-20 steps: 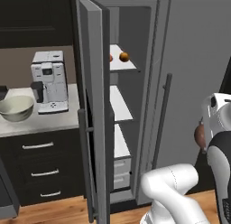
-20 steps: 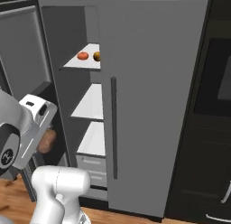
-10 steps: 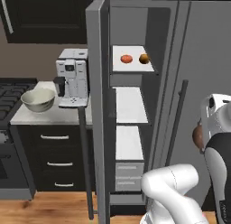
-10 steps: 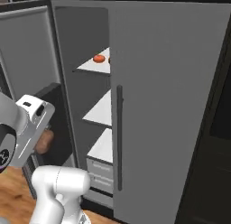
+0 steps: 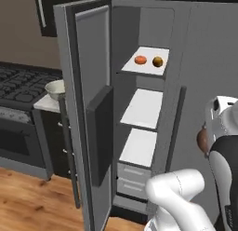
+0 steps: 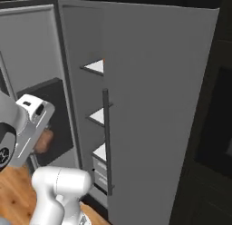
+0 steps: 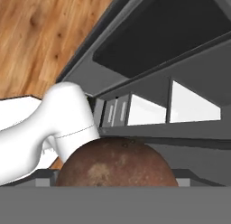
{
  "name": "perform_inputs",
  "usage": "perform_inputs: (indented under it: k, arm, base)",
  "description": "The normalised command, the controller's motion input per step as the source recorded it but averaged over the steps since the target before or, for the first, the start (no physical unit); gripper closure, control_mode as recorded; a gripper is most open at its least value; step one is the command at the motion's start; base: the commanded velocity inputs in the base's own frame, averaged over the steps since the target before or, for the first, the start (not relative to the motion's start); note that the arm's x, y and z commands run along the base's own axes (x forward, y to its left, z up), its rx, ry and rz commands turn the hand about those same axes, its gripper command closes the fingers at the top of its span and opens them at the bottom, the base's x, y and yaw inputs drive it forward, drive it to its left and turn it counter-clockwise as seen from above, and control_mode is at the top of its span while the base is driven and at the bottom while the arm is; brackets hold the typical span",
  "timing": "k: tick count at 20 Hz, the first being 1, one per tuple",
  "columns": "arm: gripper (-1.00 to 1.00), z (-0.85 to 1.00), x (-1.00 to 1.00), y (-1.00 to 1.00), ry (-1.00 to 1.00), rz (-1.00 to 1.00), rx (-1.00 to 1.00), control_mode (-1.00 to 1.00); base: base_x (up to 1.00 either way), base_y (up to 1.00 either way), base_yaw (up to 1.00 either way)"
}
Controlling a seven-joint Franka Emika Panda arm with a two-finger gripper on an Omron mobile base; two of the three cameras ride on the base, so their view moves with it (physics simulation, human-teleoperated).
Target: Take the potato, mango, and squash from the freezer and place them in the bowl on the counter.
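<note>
Item: rough brown rounded potato (image 7: 116, 162), carried in our gripper (image 7: 116, 180), whose jaws are closed on it. Views have swung left since a second ago; the base is driving. Red-orange oval mango (image 5: 140, 60) waits on the grey freezer (image 5: 139, 25) top shelf; cream bowl (image 5: 55, 88) sits left.

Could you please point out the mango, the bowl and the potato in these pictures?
mango (image 5: 140, 60), left base view, centre of the fruit on the top freezer shelf.
bowl (image 5: 55, 88), left base view, visible rim beside the open door.
potato (image 7: 116, 163), hand view, middle of its brown skin.
</note>
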Motion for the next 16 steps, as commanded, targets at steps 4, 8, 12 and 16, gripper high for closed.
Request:
perform_inputs:
  k: [4, 8, 12, 16]
  arm:
    - [1.0, 0.0, 0.0, 0.0, 0.0, 0.0, 0.0, 1.0]
    - [1.0, 0.0, 0.0, 0.0, 0.0, 0.0, 0.0, 1.0]
    - [1.0, 0.0, 0.0, 0.0, 0.0, 0.0, 0.0, 1.0]
    - [1.0, 0.0, 0.0, 0.0, 0.0, 0.0, 0.0, 1.0]
  base:
    - [-0.63, -0.14, 0.38]
    - [-0.18, 1.0, 0.55]
    - [0.07, 0.67, 0.73]
    - [0.23, 0.27, 0.83]
